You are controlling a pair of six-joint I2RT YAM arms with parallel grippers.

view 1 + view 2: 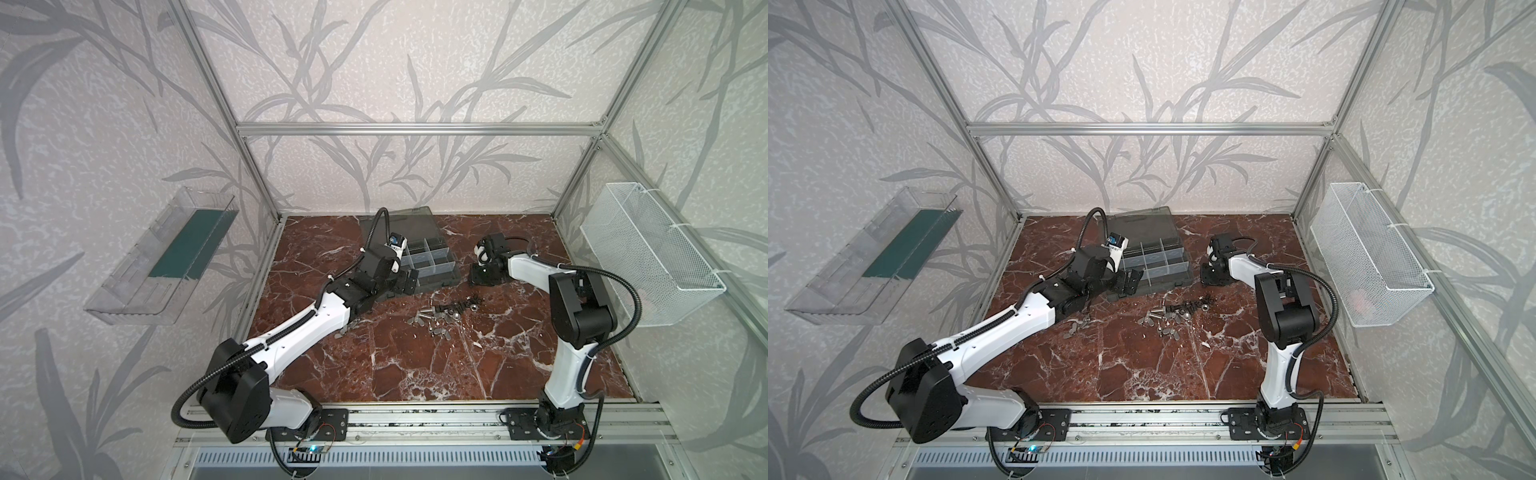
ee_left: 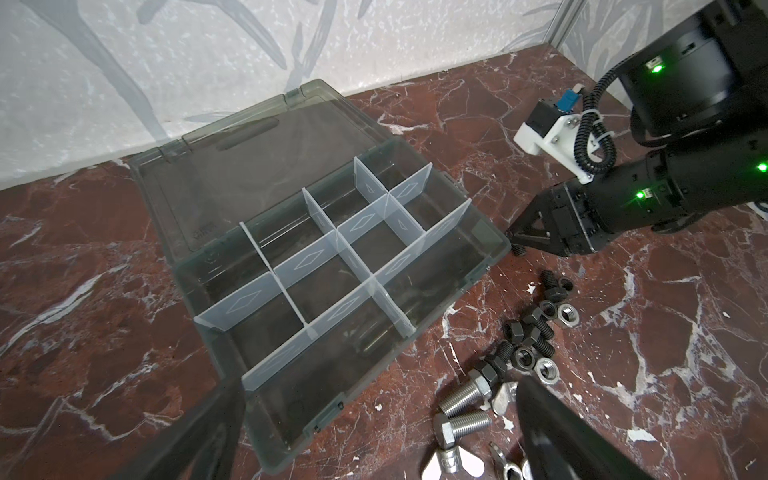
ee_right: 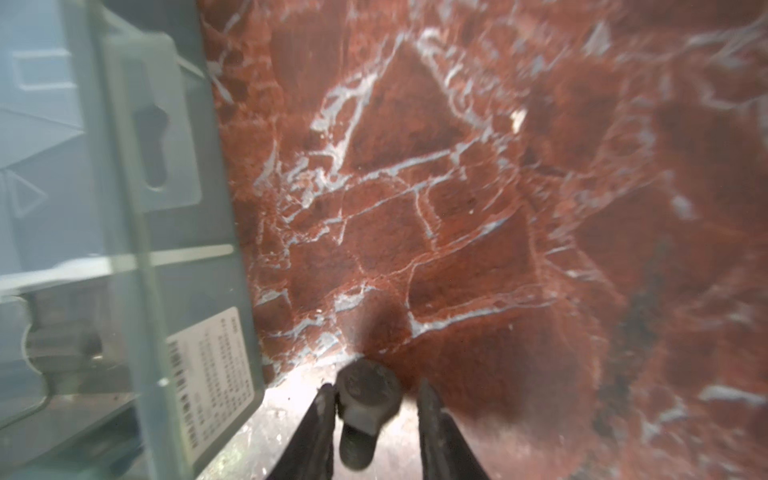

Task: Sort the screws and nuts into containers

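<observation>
The dark grey organizer case [image 1: 436, 283] [image 1: 1158, 281] lies open at the back of the marble table, its compartments [image 2: 328, 266] split by whitish dividers and all bare. Screws and nuts [image 1: 449, 315] [image 1: 1179, 311] [image 2: 519, 353] lie heaped in front of it: silver bolts, wing nuts, hex nuts and black ones. My left gripper [image 1: 409, 280] [image 2: 382, 436] stands wide open over the case's front left corner, holding nothing. My right gripper [image 1: 473, 276] [image 3: 376, 386] is low beside the case's right wall. Its fingers are apart round a black bolt [image 3: 365, 399] [image 2: 518, 249] that touches only one of them.
The case's smoky lid [image 1: 409, 224] lies flat towards the back wall. A white wire basket [image 1: 648, 253] hangs on the right frame, a clear plastic tray [image 1: 162, 257] on the left. A few wing nuts [image 1: 345, 330] lie next to the left forearm.
</observation>
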